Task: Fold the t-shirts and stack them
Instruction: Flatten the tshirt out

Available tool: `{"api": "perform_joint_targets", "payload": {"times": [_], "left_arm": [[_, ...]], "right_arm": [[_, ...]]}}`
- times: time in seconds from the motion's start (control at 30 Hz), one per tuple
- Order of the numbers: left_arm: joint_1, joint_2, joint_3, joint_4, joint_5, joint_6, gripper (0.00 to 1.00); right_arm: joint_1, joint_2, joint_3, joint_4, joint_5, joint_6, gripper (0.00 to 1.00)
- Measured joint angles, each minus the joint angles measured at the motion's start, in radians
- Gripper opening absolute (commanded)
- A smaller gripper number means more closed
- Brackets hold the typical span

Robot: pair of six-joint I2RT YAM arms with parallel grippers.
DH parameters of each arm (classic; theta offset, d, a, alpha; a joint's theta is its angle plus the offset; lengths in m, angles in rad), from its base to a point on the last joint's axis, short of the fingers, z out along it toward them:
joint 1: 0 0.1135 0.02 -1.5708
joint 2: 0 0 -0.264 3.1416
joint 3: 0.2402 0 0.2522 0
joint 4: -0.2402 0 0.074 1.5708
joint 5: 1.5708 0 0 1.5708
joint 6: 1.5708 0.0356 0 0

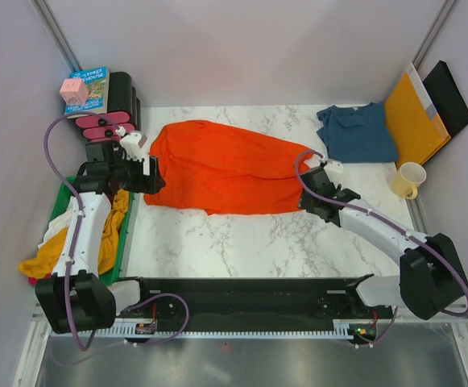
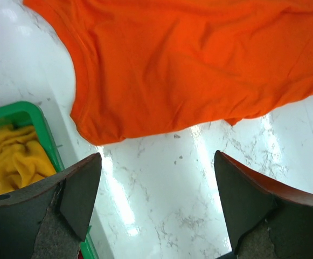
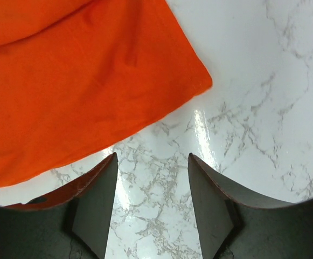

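The left gripper [image 2: 157, 157] has its jaws spread and empty, just beside the left edge of the orange-red t-shirt [image 1: 225, 165], which lies in the middle of the marble table [image 1: 242, 242]. The right gripper [image 3: 152, 157], jaws spread and empty too, is near its right corner. The teal-blue t-shirt [image 1: 358, 133] lies far right.

Robotics lab test cell, not a home or shop. Enclosed by plain pale panels [image 1: 242, 48] on metal struts [image 1: 56, 32]. Marble-patterned tabletop [image 1: 242, 242], with left arm [image 1: 84, 234] and right arm [image 1: 378, 226] bolted to a black rail [image 1: 242, 294] at near edge. Purple cables [image 1: 48, 149] exposed. Assorted props around the edges: book [image 1: 89, 90], mug [image 1: 408, 179], envelope [image 1: 413, 117], green bin [image 1: 126, 242].
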Motion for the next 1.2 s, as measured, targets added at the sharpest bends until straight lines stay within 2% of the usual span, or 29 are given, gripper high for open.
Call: {"api": "perform_joint_targets", "payload": {"times": [0.23, 0.53, 0.83, 0.97, 1.07, 1.2], "left_arm": [[0.000, -0.008, -0.023, -0.021, 0.000, 0.000, 0.90], [0.000, -0.015, -0.041, -0.021, 0.000, 0.000, 0.90], [0.000, -0.021, -0.056, -0.028, 0.000, 0.000, 0.89], [0.000, -0.027, -0.059, -0.034, 0.000, 0.000, 0.89], [0.000, -0.027, -0.065, -0.039, 0.000, 0.000, 0.89], [0.000, -0.027, -0.077, -0.041, 0.000, 0.000, 0.89]], "right_arm": [[-0.034, 0.046, 0.013, -0.002, 0.040, 0.086, 0.57], [-0.112, 0.210, 0.089, 0.024, 0.060, 0.088, 0.56], [-0.134, 0.308, 0.114, 0.047, 0.043, 0.101, 0.55], [-0.135, 0.311, 0.113, 0.048, 0.031, 0.114, 0.45], [-0.135, 0.322, 0.112, 0.051, 0.031, 0.124, 0.44], [-0.135, 0.347, 0.112, 0.050, 0.030, 0.134, 0.49]]}}
